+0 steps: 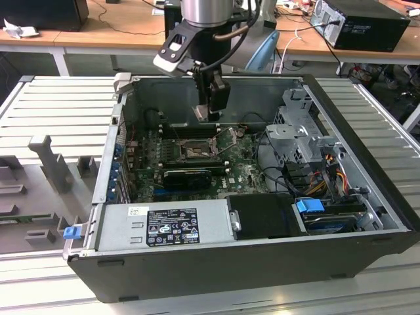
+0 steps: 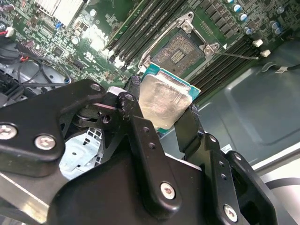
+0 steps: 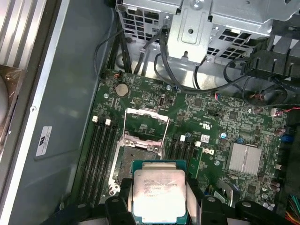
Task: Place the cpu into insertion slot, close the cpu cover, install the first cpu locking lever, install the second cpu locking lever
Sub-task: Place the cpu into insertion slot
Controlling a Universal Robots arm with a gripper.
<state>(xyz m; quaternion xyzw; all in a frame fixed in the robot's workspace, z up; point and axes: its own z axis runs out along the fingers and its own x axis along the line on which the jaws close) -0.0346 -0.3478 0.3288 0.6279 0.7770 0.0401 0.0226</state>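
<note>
Second wrist view puts the gripper (image 2: 161, 105) closest to the lens. Its two black fingers (image 2: 136, 122) are clamped on opposite edges of the cpu (image 2: 166, 93), whose dull silver lid faces the camera over a teal substrate rim. In the first wrist view the same grip shows from the other side: the gripper (image 3: 158, 199) holds the cpu (image 3: 158, 190) flat between its fingers (image 3: 117, 206).

In the exterior view the gripper (image 1: 210, 113) hangs inside the open computer case (image 1: 367, 197), near its back wall and above the board. The chip is in the air, not seated.

Just beyond the chip lies the insertion slot (image 3: 138, 161). Its dark contact field is bare and framed by a metal rim, seen also in the second wrist view (image 2: 180, 49) and the exterior view (image 1: 197, 147). The cpu cover (image 3: 147, 123), a hinged metal frame, is swung back off the slot onto the green motherboard (image 3: 211, 117). A thin wire lever (image 2: 239, 56) stands out from one side of the socket.

Black memory slots (image 3: 101, 154) run along both sides of the slot. Further out are a coin battery (image 3: 122, 89), a finned silver heatsink (image 3: 243, 159) and a perforated metal drive cage (image 3: 197, 23) trailing black cables. In the exterior view a long black card (image 1: 187, 176) sits in front of the socket, and a grey power supply (image 1: 164, 223) fills the case's near edge.
</note>
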